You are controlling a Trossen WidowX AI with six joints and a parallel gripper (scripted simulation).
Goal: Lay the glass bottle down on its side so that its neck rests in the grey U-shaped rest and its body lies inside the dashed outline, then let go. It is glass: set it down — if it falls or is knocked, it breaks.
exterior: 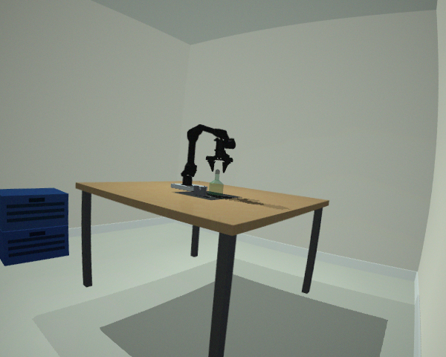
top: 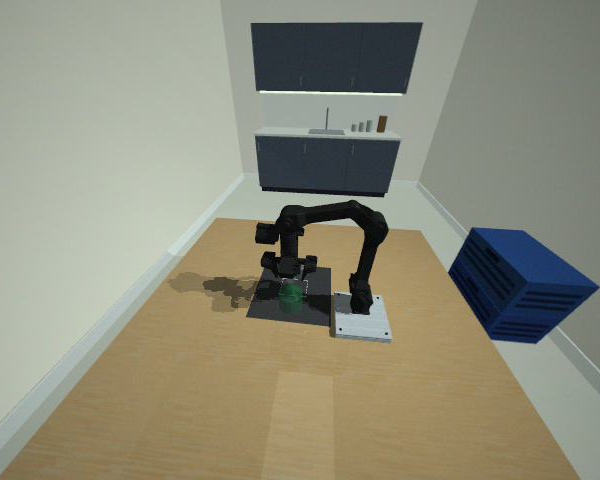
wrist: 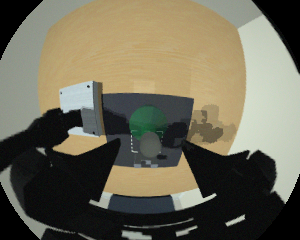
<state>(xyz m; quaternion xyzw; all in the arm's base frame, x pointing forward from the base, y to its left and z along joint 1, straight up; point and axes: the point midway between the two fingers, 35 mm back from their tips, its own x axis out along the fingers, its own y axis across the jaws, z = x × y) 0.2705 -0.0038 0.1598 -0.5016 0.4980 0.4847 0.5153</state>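
Note:
The green glass bottle stands upright on the dark mat, its grey top uppermost. My gripper points straight down, open and empty, with its fingertips at about the height of the bottle's top, one on each side in the views. The dashed outline is partly covered by the bottle. The grey rest shows partly beyond the outline in the wrist view; its U shape cannot be made out.
The arm's pale base plate sits beside the mat on the wooden table. A blue drawer cabinet stands on the floor beyond the table's edge.

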